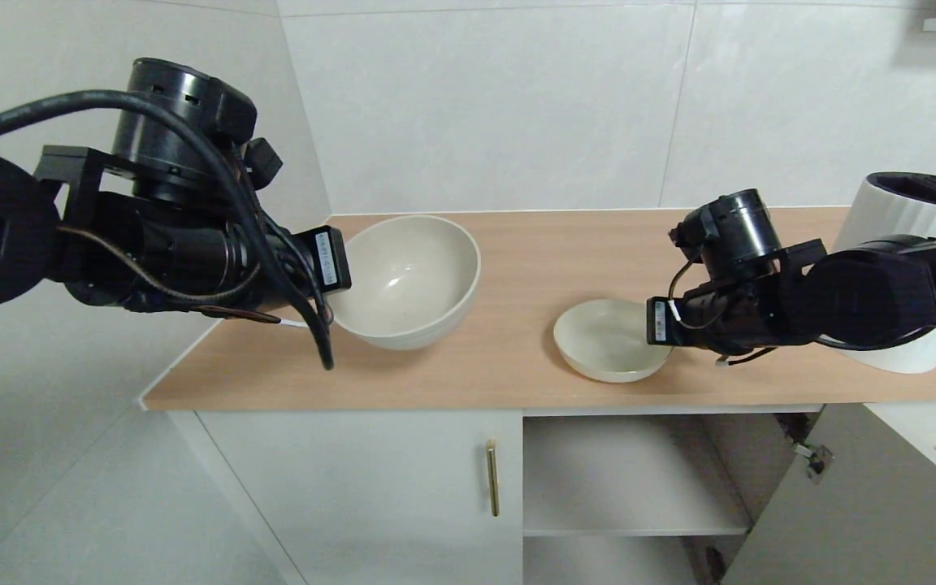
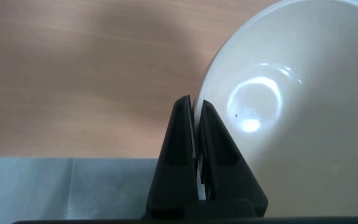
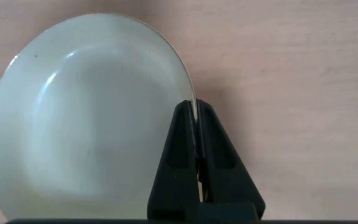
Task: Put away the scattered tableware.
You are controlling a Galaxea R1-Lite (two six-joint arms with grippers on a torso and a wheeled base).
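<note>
Tableware here is two pieces on the wooden surface: a large bowl toward your left and a shallow dish toward your right, well apart from each other.

Your left hand is clamped on the large bowl. Its two black fingers are pressed nearly together, with the bowl's thin rim caught between them on the side facing the left arm. The bowl is tipped so its pale, glossy inside faces up and forward. You cannot tell whether its base rests on the surface or is just off it.

Your right hand is clamped the same way on the shallow dish, gripping the rim on the side facing the right arm. The dish is close to the front edge of the surface, above the open cabinet compartment.

Behind the right arm, a white ribbed container stands upright on the surface. Below the surface, the left cabinet door is closed and has a slim gold handle. The right door is swung open, and you can see a white shelf inside.
</note>
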